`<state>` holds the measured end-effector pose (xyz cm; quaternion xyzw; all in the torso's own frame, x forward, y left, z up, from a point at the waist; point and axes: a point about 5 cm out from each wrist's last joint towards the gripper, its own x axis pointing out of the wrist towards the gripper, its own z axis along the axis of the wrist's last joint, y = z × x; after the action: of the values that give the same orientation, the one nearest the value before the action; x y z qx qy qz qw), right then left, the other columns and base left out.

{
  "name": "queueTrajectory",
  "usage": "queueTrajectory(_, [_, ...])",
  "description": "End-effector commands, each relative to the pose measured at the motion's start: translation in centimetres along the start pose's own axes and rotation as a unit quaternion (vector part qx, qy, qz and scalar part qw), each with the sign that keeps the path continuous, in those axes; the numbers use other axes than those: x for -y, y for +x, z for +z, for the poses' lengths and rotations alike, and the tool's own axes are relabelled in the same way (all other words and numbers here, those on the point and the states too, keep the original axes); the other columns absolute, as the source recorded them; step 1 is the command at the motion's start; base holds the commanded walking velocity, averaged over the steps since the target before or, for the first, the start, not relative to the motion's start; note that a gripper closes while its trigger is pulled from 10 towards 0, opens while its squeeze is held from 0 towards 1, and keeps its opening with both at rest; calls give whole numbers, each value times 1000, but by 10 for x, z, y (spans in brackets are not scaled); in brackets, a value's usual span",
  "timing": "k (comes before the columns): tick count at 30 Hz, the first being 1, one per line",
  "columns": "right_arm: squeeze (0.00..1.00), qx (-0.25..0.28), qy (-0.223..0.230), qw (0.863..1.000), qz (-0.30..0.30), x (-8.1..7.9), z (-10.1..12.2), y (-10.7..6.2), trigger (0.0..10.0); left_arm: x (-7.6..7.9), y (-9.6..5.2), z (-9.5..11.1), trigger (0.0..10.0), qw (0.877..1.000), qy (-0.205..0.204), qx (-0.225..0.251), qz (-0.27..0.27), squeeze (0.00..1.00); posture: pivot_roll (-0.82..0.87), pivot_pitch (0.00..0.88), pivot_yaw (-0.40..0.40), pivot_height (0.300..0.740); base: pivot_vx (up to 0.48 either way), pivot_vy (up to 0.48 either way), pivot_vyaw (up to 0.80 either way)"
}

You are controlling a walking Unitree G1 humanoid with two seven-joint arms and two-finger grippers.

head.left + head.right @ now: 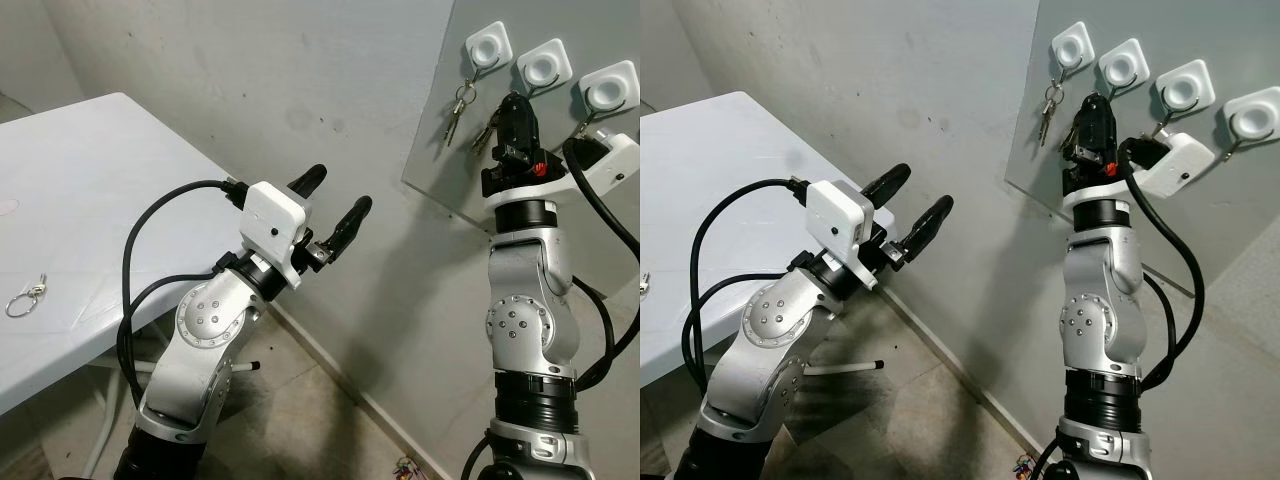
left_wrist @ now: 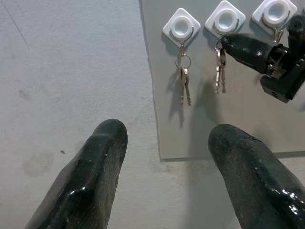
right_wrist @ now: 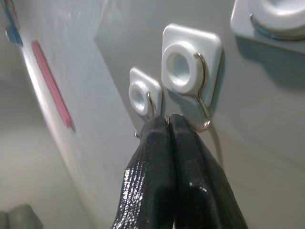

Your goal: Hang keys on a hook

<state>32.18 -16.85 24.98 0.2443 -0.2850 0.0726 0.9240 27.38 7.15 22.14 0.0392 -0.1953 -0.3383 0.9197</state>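
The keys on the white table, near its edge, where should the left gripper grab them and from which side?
Judging by pose, the ring: the keys on the table lie flat, ring spread wide. The open left gripper would best come from above, one finger inside the ring.

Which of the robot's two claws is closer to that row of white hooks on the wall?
The right one. The right gripper is up against the white hooks, its fingertips pinched together at the second hook. The left gripper hangs open in mid-air, well short of the panel, between it and the table.
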Motion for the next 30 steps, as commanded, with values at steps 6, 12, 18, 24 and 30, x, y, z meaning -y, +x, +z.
queueTrajectory(6, [0,-7,-11,1000,11,-3,-1,-2,10000,1,2,5,10000,1000,3,8,-3,0,-111,71,-25,740,0,0,0])
queueTrajectory(12, [0,4,-10,1000,16,-4,2,-2,10000,1,2,5,10000,1000,3,8,-2,0,-110,71,-25,740,0,0,0])
queueTrajectory(18, [0,11,-15,999,29,-8,5,-3,10000,0,2,5,10000,1000,4,8,-1,0,-110,70,-25,740,0,0,0])
queueTrajectory(24, [0,-44,-43,998,23,-2,-15,-14,10000,0,2,6,10000,1000,2,9,2,0,-112,75,-26,740,0,0,0])
queueTrajectory(30, [0,-30,-40,999,22,-3,-10,-11,10000,0,2,6,10000,1000,2,9,1,0,-111,75,-26,740,0,0,0])
